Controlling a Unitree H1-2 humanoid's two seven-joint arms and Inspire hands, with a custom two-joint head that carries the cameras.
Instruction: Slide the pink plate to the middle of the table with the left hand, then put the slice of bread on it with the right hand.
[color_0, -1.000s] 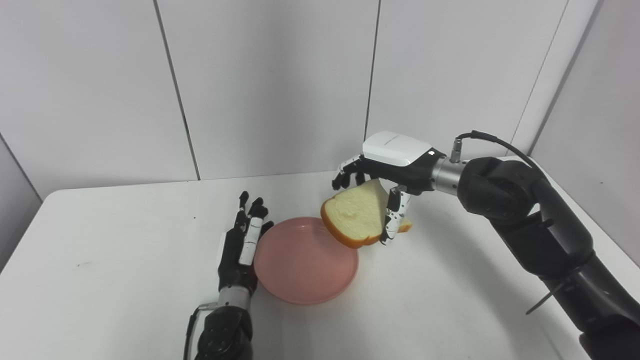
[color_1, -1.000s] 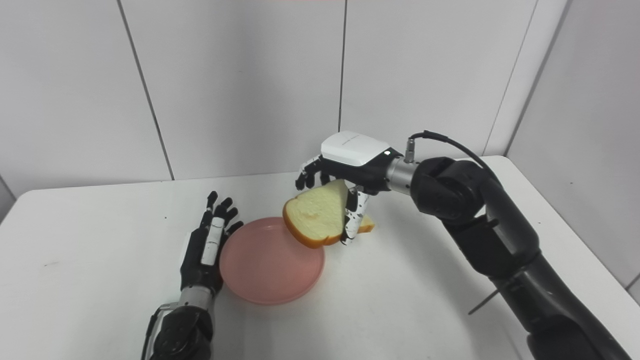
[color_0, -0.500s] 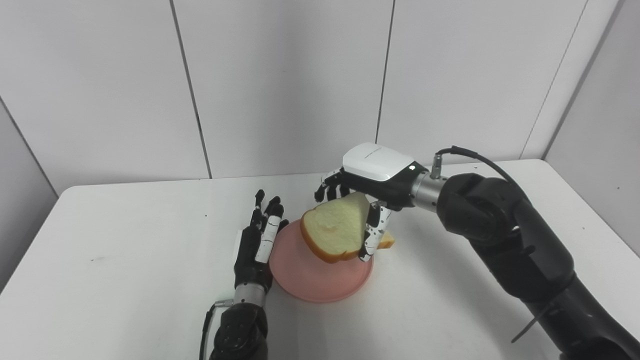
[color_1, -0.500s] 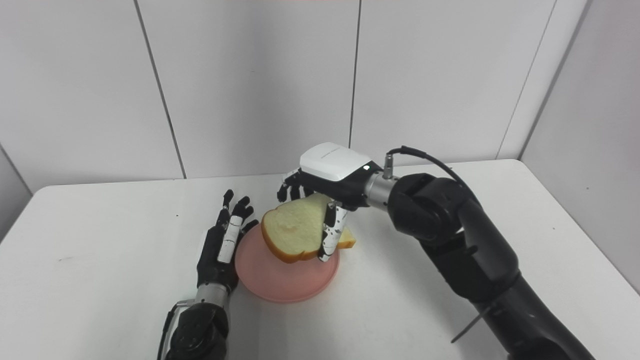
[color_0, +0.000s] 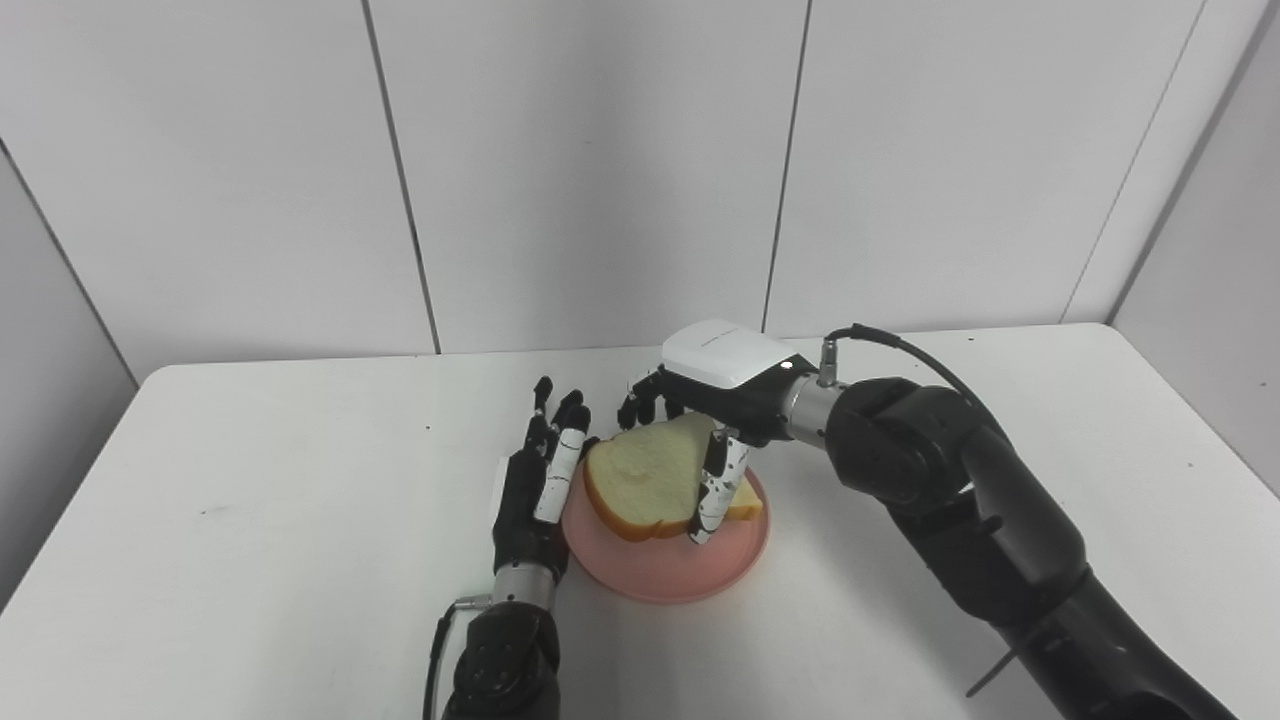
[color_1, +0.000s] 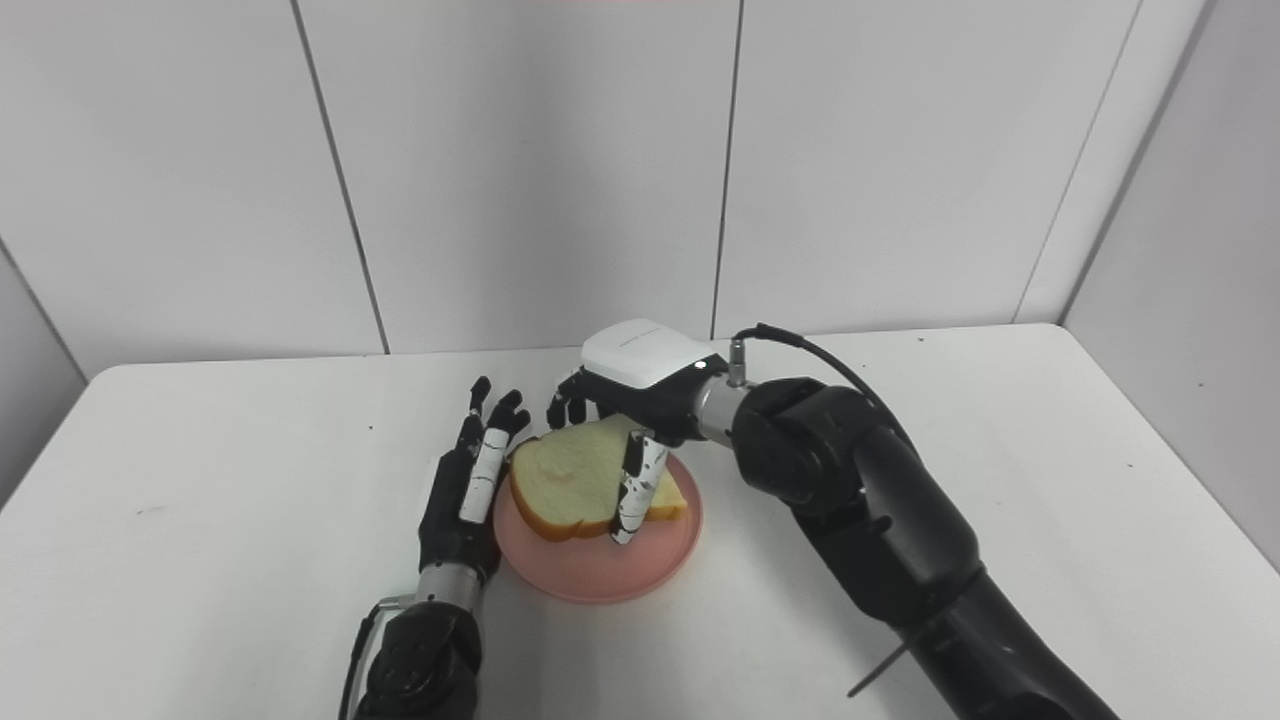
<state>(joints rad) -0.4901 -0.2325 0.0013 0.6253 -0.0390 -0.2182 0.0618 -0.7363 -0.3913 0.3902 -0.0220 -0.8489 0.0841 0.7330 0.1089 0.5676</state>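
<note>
The pink plate (color_0: 672, 571) lies near the middle of the white table (color_0: 250, 520). Over it my right hand (color_0: 715, 395) is shut on the slice of bread (color_0: 645, 478), thumb on the near face and the other fingers behind. The slice is tilted, its lower crust down at the plate's surface and its left edge by my left hand. I cannot tell whether it touches the plate. My left hand (color_0: 535, 480) rests open and on its edge on the table, fingers straight, against the plate's left rim.
White wall panels rise right behind the table's far edge. A small dark speck (color_0: 205, 511) marks the tabletop at the left. The black right forearm (color_0: 960, 500) stretches over the table's right half.
The camera has shifted, moving the whole scene. Beyond that, my right hand carried the bread left and down from the plate's right rim to over the plate. The left hand stayed put.
</note>
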